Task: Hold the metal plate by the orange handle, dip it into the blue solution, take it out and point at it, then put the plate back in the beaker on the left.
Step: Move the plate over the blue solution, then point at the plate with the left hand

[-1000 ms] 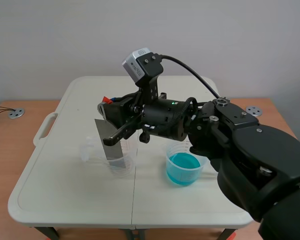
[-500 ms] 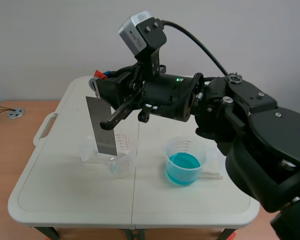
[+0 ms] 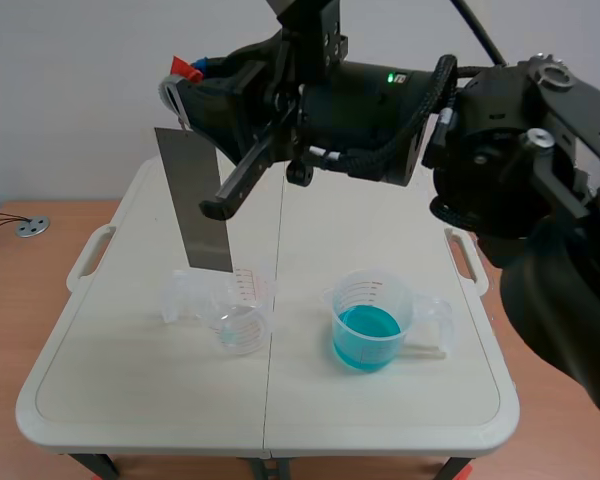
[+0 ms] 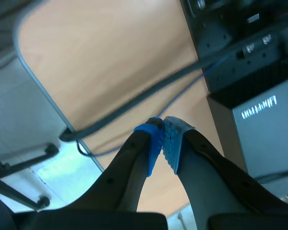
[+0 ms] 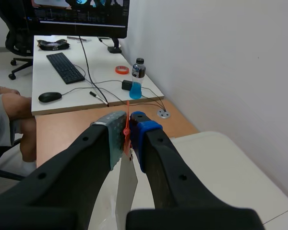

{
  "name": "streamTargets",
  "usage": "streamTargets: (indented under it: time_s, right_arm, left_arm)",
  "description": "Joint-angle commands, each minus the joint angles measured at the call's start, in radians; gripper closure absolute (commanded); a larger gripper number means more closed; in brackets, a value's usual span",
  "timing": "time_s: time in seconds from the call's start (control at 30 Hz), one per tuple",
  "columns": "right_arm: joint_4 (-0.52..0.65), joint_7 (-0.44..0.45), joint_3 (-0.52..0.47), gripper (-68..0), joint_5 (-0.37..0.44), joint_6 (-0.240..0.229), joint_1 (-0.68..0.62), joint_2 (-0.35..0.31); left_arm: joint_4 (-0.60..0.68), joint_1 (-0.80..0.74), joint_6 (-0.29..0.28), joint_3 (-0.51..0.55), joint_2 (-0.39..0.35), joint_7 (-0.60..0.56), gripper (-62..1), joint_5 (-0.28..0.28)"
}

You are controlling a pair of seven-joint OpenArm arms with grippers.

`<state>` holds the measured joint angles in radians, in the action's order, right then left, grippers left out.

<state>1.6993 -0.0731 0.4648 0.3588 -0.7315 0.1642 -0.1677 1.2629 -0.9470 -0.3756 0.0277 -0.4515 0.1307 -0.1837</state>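
The plate [image 3: 193, 205] is gripped by its orange handle [image 5: 126, 135] in the right hand [image 5: 127, 125], above the empty beaker [image 3: 236, 312]; the left hand [image 4: 163, 136] is closed on nothing. Dipping in the blue solution [image 3: 365, 330] beside that beaker, pointing and returning are judged to be left.

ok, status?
Right gripper shut on orange handle; left gripper shut, empty. Metal plate hangs over clear beaker. Nothing between it and blue solution.
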Motion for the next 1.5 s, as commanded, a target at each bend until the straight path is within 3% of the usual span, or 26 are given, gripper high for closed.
streamTargets:
  time_s: [0.0, 0.47, 0.73, 0.83, 1.0, 1.13, 1.27, 1.47]
  right_arm:
    - [0.042, 0.008, -0.023, -1.1, 0.014, -0.002, -0.005, -0.014]
    - [0.231, -0.008, -0.171, -1.1, 0.041, -0.003, -0.085, -0.126]
    - [0.262, -0.007, -0.275, -1.1, 0.112, -0.003, -0.148, -0.209]
    - [0.265, -0.007, -0.312, -1.1, 0.146, -0.003, -0.171, -0.237]
    - [0.265, -0.007, -0.361, -1.1, 0.189, -0.014, -0.204, -0.278]
    - [0.265, 0.002, -0.396, -1.1, 0.218, -0.014, -0.235, -0.303]
    - [0.265, 0.016, -0.433, -1.1, 0.24, -0.014, -0.261, -0.319]
    - [0.265, 0.019, -0.468, -1.1, 0.248, -0.014, -0.27, -0.331]
  left_arm:
    - [0.047, -0.003, -0.005, 0.037, -0.001, -0.007, -1.7, -0.006]
    - [0.354, -0.006, -0.005, 0.286, -0.001, -0.007, -1.7, -0.006]
    - [0.568, -0.002, -0.009, 0.328, -0.001, -0.04, -1.7, -0.006]
    - [0.621, 0.029, -0.058, 0.324, -0.001, -0.106, -1.6, -0.006]
    - [0.636, 0.17, -0.187, 0.262, -0.001, -0.13, -1.6, -0.006]
    - [0.634, 0.288, -0.25, 0.17, -0.001, -0.126, -1.6, 0.0]
    - [0.631, 0.401, -0.286, 0.053, -0.001, -0.117, -1.6, 0.053]
    - [0.571, 0.567, -0.301, -0.131, 0.003, -0.058, -1.6, 0.077]
